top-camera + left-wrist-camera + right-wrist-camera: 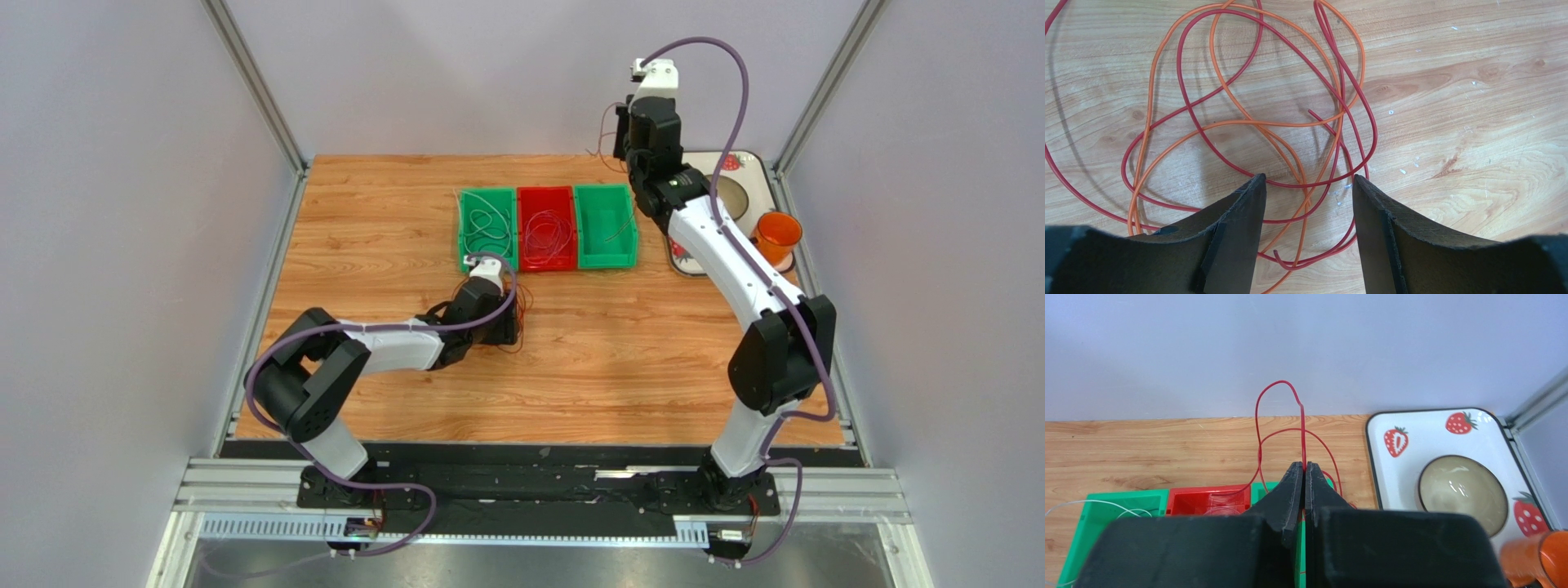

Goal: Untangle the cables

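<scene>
the right gripper (1304, 473) pinches a red cable (1257, 410) high above the bins (606, 227), while the left gripper (1308, 184) gapes wide over the red and orange tangle (1278, 125) on the table (1475, 92), where closing could grab both strands and tighten the knot.

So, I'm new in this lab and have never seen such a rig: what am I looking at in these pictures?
Two robot arms are bolted at the near edge of a wooden table. The wide picture looks down from above and behind them. The other two come from a camera on each wrist. One looks past the black left fingers, open and low over a tangle of red and orange cables. The other looks past the right fingers, raised and shut on a red cable. Also on the table: three bins, a tray with a bowl, and an orange cup.
</scene>
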Motion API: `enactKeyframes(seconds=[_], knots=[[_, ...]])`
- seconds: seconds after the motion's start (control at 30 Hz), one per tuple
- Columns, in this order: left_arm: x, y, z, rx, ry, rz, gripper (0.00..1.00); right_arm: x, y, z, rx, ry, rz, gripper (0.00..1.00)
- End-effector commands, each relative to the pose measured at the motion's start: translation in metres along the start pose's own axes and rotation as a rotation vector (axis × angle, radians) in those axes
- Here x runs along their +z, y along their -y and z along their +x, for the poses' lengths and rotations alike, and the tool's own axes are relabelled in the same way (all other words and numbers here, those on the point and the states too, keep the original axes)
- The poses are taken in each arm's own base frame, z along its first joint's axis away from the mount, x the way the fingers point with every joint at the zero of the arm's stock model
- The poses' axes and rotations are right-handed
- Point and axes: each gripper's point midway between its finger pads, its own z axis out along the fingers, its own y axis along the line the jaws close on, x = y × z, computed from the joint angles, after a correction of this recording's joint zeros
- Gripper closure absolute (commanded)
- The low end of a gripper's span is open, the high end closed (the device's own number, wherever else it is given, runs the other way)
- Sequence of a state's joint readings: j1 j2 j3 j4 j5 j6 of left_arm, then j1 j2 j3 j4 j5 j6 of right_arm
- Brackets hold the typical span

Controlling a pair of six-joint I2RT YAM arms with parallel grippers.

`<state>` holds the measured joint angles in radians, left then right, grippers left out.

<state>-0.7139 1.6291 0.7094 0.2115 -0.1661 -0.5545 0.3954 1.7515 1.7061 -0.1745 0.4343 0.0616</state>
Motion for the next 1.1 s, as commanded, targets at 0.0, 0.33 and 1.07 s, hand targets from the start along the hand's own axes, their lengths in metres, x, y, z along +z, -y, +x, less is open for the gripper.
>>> enactKeyframes(seconds=[0.0, 0.33, 1.07], knots=[[-0.003, 0.001, 0.003, 0.006, -0.003, 0.017, 0.38, 0.016, -0.017, -0.015, 0.007, 0.072, -0.073, 1.00], [-0.001, 0.002, 0.003, 0.011, -0.007, 0.015, 0.38, 0.017, -0.007, 0.039, 0.062, -0.013, -0.057, 1.00], [0.000, 0.002, 0.004, 0.012, -0.009, 0.017, 0.39, 0.008, 0.034, 0.157, 0.124, -0.349, 0.195, 1.00]])
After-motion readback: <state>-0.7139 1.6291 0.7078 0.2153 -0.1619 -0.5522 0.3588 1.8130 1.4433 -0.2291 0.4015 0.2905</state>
